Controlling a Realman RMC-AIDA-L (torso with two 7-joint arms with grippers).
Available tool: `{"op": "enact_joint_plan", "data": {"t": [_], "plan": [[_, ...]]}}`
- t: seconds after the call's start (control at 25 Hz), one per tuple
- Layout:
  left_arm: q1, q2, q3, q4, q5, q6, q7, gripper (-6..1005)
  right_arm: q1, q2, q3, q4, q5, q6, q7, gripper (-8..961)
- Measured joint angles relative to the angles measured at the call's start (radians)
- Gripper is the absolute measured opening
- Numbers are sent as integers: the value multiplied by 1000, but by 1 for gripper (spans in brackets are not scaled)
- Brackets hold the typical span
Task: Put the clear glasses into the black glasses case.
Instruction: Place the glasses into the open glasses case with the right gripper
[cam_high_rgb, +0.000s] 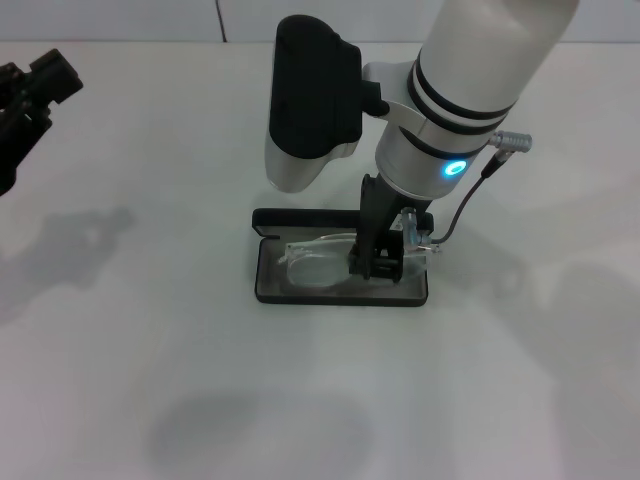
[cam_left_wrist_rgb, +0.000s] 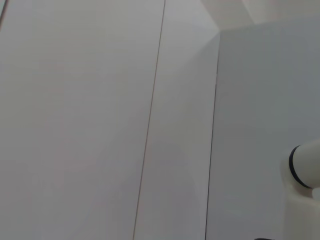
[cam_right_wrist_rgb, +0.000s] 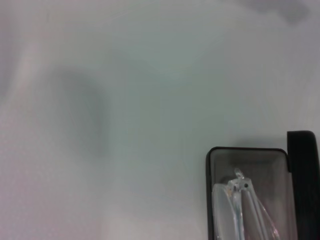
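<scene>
Glasses, clear plastic (cam_high_rgb: 318, 262), lie mostly inside the open black glasses case (cam_high_rgb: 340, 296) on the white table (cam_high_rgb: 150, 330); one end pokes over the case's right edge. Right gripper (cam_high_rgb: 378, 262) pinches them near that end. Judgement: nudge that end inward, level, before letting go. Left gripper (cam_high_rgb: 30, 95) parked far left, fingers' state unclear.

Pale wall panels (cam_left_wrist_rgb: 100, 120); white robot part (cam_left_wrist_rgb: 305, 190).
</scene>
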Motion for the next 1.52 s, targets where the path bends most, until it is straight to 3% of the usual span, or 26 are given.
{"op": "enact_joint_plan", "data": {"t": [1.04, 1.52], "plan": [[10, -9, 2, -4, 0, 0, 10, 76, 4, 0, 0, 38, 18, 21, -1, 84], [11, -9, 0, -4, 0, -1, 10, 80, -52, 0, 8, -91, 25, -9, -43, 94]]}}
